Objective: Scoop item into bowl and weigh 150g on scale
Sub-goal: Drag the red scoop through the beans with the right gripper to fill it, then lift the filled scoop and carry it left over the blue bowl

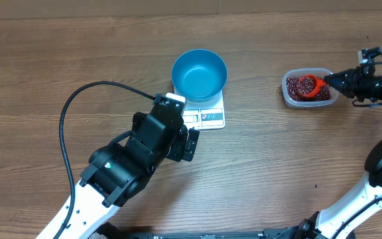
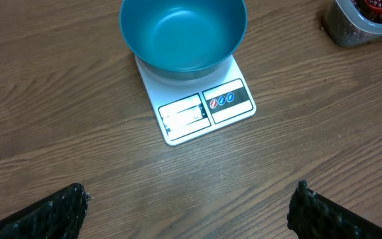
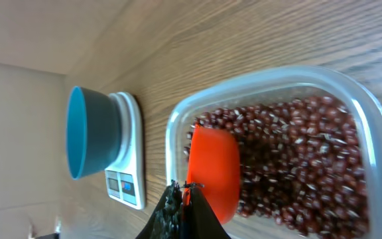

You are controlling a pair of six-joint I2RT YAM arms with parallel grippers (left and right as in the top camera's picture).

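Note:
The blue bowl (image 1: 199,74) (image 2: 183,33) stands empty on the white scale (image 1: 207,114) (image 2: 204,109) at mid-table. Dark red beans (image 1: 302,91) (image 3: 297,153) fill a clear tub (image 1: 285,89) (image 3: 178,126) to the right. My right gripper (image 1: 329,81) (image 3: 186,189) is shut on the handle of an orange scoop (image 1: 316,86) (image 3: 214,169), whose bowl end rests among the beans inside the tub. My left gripper (image 1: 171,133) (image 2: 191,206) hangs open just in front of the scale, nothing between its fingers. In the right wrist view the bowl (image 3: 88,133) and scale (image 3: 130,159) show at left.
A black cable (image 1: 78,99) loops over the table left of the left arm. The tub's corner (image 2: 363,23) shows at the top right of the left wrist view. Bare wood lies between the scale and the tub.

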